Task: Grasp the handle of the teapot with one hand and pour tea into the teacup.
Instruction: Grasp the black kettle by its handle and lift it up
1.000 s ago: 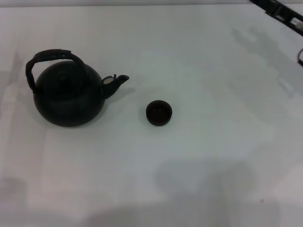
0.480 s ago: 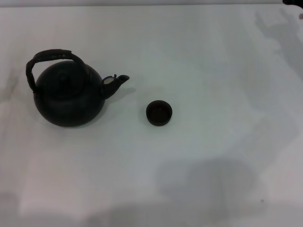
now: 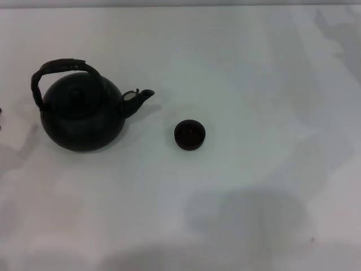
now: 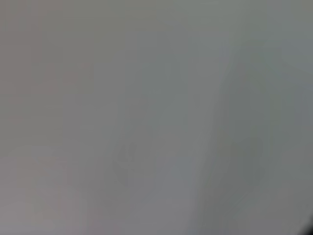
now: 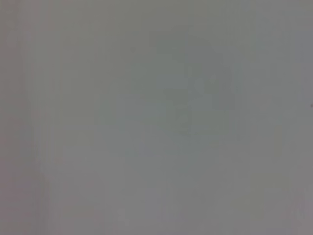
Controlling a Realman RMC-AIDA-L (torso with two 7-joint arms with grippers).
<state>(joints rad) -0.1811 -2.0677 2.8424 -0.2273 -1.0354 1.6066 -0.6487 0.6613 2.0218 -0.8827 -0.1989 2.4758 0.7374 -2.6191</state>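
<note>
Matte-black teapot [image 3: 82, 116], brown-black teacup [image 3: 189, 135]

Soft, even light fell on the white counter [image 3: 254, 68], bright without glare. Broad, faint grey shadows lay along its near edge and far right corner. The teapot [image 3: 82, 116] and teacup [image 3: 189, 135] read as dark, slightly soft shapes. Both wrist views showed only featureless, blurred grey.
</note>
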